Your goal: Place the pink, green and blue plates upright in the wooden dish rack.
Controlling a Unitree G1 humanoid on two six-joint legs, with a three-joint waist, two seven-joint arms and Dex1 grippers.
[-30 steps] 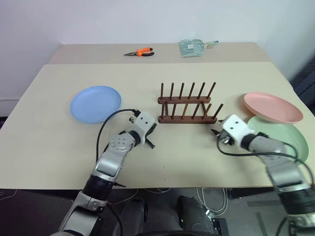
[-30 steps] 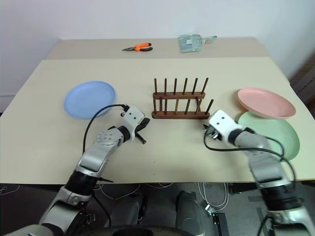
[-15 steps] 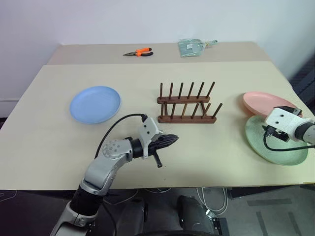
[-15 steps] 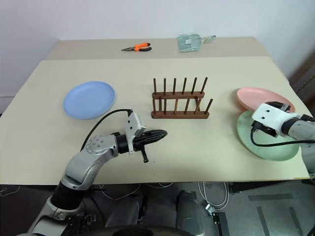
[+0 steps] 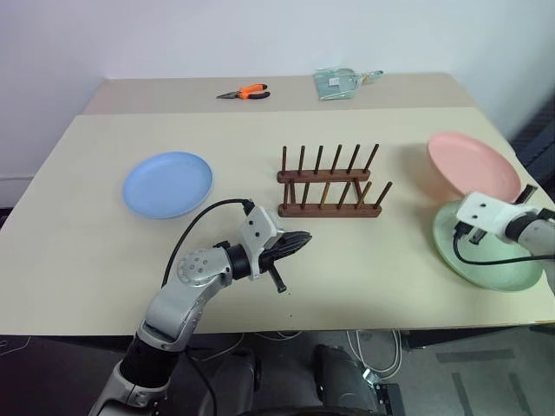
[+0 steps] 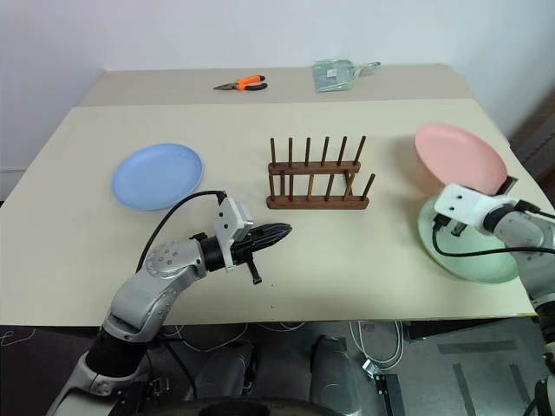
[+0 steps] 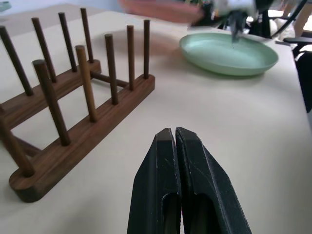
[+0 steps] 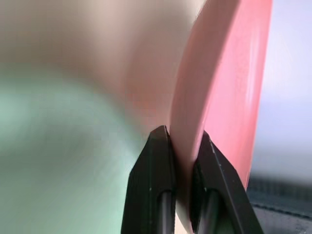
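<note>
The pink plate (image 5: 473, 165) hangs tilted above the table at the right, with my right gripper (image 5: 523, 193) shut on its near rim; the right wrist view has the rim clamped between both fingers (image 8: 158, 161). Under it the green plate (image 5: 494, 270) lies flat. At the left the blue plate (image 5: 167, 183) also lies flat. The wooden dish rack (image 5: 329, 184) stands empty in the middle. My left gripper (image 5: 304, 237) is shut on nothing, just in front of the rack's left end and pointing right, fingers (image 7: 161, 161) pressed together.
Orange-handled pliers (image 5: 245, 92) and a clear bag (image 5: 342, 83) lie on the back table. The table's right edge (image 5: 520, 169) runs close behind the pink and green plates. Bare tabletop lies between the rack and the green plate.
My right gripper swung right, shut on the pink plate's rim and raised it off the green plate, tilting it. My left gripper turned to point right and rose slightly.
</note>
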